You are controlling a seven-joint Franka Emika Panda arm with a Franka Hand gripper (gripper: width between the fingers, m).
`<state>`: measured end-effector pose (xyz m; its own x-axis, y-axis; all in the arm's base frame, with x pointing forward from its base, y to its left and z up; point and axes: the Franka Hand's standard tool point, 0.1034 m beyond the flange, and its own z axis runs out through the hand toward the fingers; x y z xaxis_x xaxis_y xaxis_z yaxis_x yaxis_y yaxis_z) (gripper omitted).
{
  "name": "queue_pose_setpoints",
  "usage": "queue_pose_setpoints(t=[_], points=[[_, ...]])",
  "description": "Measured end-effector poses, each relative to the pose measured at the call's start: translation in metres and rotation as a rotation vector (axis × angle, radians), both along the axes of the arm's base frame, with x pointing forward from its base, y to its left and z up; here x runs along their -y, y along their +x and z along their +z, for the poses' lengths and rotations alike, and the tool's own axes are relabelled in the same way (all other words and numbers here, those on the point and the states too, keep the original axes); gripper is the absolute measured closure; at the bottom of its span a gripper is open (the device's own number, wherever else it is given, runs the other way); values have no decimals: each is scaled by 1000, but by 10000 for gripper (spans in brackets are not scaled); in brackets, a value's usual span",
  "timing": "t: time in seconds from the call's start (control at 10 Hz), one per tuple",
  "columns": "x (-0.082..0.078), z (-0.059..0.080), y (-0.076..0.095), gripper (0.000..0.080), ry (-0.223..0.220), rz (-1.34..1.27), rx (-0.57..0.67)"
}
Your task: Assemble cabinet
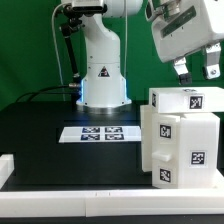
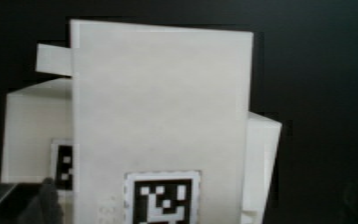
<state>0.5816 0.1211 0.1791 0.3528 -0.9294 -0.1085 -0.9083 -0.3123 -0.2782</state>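
The white cabinet (image 1: pixel 170 150) stands at the exterior view's right on the black table, with marker tags on its front faces. A white panel (image 1: pixel 186 98) with a tag lies across its top. My gripper (image 1: pixel 196 68) hangs a little above that panel, open and empty, touching nothing. In the wrist view a tall white panel (image 2: pixel 158 110) with a tag near its lower end fills the middle. The cabinet's body (image 2: pixel 34 120) shows behind it. One dark finger (image 2: pixel 23 203) shows at the picture's edge; the other is lost against the dark background.
The marker board (image 1: pixel 100 132) lies flat on the table in front of the robot's white base (image 1: pixel 103 75). A white rim (image 1: pixel 70 206) runs along the table's front edge and the exterior view's left corner. A green wall stands behind.
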Motion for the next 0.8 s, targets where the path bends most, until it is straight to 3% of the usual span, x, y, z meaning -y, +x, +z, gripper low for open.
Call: queue_pose_setpoints(t=[0.2,0.4,0.8], points=[[-1,2,1,2,-59,318,33],[-5,4,-1,2,-82,518,21],[-5,6,1,2,-145,771,83]])
